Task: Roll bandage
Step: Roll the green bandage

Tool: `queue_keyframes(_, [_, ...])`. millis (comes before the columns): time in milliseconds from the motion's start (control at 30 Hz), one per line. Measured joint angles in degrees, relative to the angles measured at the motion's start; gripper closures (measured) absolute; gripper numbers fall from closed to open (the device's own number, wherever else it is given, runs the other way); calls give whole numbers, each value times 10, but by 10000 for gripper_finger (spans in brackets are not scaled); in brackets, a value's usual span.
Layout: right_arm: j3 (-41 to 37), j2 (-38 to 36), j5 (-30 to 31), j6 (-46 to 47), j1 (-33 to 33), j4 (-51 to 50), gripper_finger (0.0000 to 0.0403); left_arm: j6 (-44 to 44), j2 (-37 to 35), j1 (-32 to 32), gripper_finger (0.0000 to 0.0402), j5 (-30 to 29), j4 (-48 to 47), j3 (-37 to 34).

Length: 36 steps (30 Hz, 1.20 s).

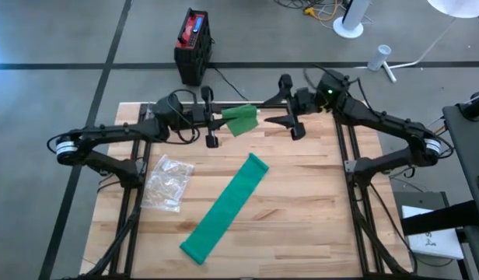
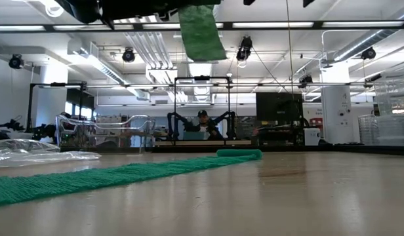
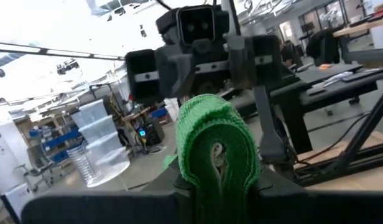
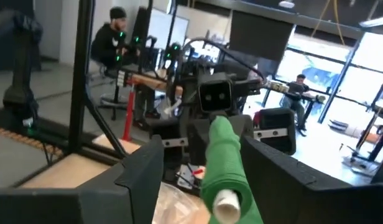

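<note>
A small green bandage roll [image 1: 241,120] is held up above the table's far side by my left gripper [image 1: 216,118], which is shut on it. In the right wrist view the roll [image 4: 226,162] points at the camera and a white core [image 4: 229,205] shows at its end. My right gripper [image 1: 280,109] faces it from the right, open, with its fingers on either side of the roll's free end and not plainly touching it. A long flat green bandage strip [image 1: 224,206] lies unrolled on the wooden table [image 1: 317,202]. It also shows in the low view [image 2: 110,176]. My left gripper pinches the green roll between its two fingers at the roll's left end [image 3: 210,183]. The fingers come level from the table's left. The roll is lifted clear of the table and sticks out toward my right gripper, with its layers looped open at the gripped end.
A clear plastic bag [image 1: 168,183] lies on the table's left part beside the flat strip. A red and black box [image 1: 193,43] stands on the floor beyond the far edge. People sit at desks in the room behind [image 4: 117,37].
</note>
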Motion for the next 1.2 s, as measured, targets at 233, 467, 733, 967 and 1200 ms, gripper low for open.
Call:
queue_keyframes(233, [47, 54, 6, -56, 10, -18, 185, 0, 0, -1, 360, -1, 1, 0])
queue_keyframes(467, [101, 104, 18, -120, 11, -86, 202, -2, 0, -1, 359, -5, 1, 0])
queue_keyframes(733, [129, 126, 118, -198, 22, -126, 218, -22, 1, -1, 359, -71, -1, 0])
queue_keyframes(967, [129, 106, 192, -260, 30, -127, 213, -39, 0, 0, 359, -89, -2, 2])
queue_keyframes(1200, [127, 102, 172, -296, 35, -126, 207, -49, 1, 0, 359, -93, -9, 1])
